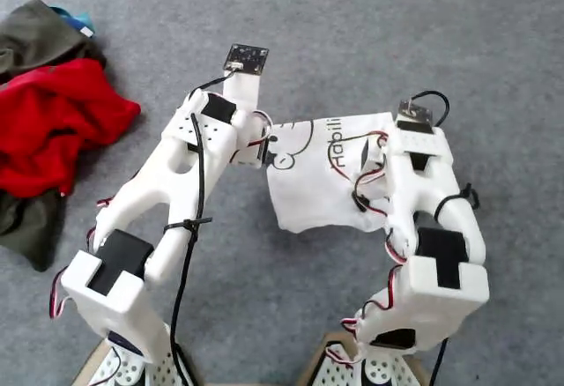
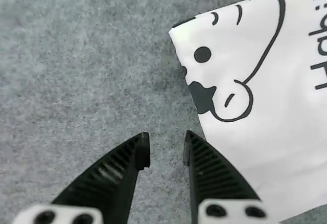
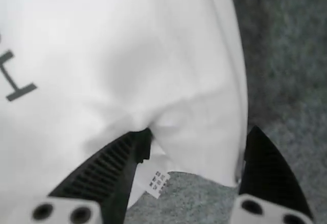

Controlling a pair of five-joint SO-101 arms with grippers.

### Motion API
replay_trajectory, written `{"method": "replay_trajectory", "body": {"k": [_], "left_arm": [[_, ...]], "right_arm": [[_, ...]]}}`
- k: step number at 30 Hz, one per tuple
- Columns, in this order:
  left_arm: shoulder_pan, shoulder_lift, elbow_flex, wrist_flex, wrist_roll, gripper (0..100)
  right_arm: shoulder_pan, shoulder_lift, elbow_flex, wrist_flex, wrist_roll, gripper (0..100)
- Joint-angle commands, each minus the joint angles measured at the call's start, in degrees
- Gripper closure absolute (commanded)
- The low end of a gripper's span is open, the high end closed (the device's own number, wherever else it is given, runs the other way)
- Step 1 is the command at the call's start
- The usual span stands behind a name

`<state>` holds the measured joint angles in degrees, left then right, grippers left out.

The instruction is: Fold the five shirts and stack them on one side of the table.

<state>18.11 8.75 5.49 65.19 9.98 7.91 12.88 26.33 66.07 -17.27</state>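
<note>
A white shirt (image 1: pixel 308 183) with a black cartoon print lies partly folded on the grey table cover (image 1: pixel 352 51), between my two arms. My left gripper (image 2: pixel 164 150) hangs open over bare cover, just beside the printed edge of the white shirt (image 2: pixel 255 106), with nothing between its fingers. My right gripper (image 3: pixel 196 142) stands wide open over the opposite side of the white shirt (image 3: pixel 127 55). A fold of cloth and a small label lie between its fingers (image 3: pixel 135 150), which are not closed on them.
A pile of unfolded shirts sits at the far left: a red one (image 1: pixel 53 126), a dark olive one (image 1: pixel 35 33) and a bit of blue (image 1: pixel 79 23). Bare cover stretches behind and to the right of the white shirt.
</note>
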Motion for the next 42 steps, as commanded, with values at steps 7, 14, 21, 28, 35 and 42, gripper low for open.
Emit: {"method": "replay_trajectory", "body": {"k": [7,14,21,28,35,42], "left_arm": [[-0.3,-1.1,-2.4,0.2,0.4,86],[-0.2,-1.1,-2.5,0.2,0.4,86],[-0.6,-1.1,-2.9,0.0,0.4,86],[0.0,0.4,-9.2,-2.5,4.0,83],[0.4,9.8,-18.1,-2.3,11.4,74],[0.7,24.8,-27.8,-2.2,11.6,74]], "right_arm": [[-0.5,3.5,-0.6,-1.9,1.1,92.6],[0.6,3.1,-0.9,-1.8,5.1,98.5],[0.7,2.4,-1.6,-1.7,7.1,98.5],[0.8,1.0,-1.2,-1.9,7.1,98.5],[0.8,0.9,-1.2,-1.9,7.1,98.5],[0.8,0.9,-1.5,-1.9,6.9,98.5]]}}
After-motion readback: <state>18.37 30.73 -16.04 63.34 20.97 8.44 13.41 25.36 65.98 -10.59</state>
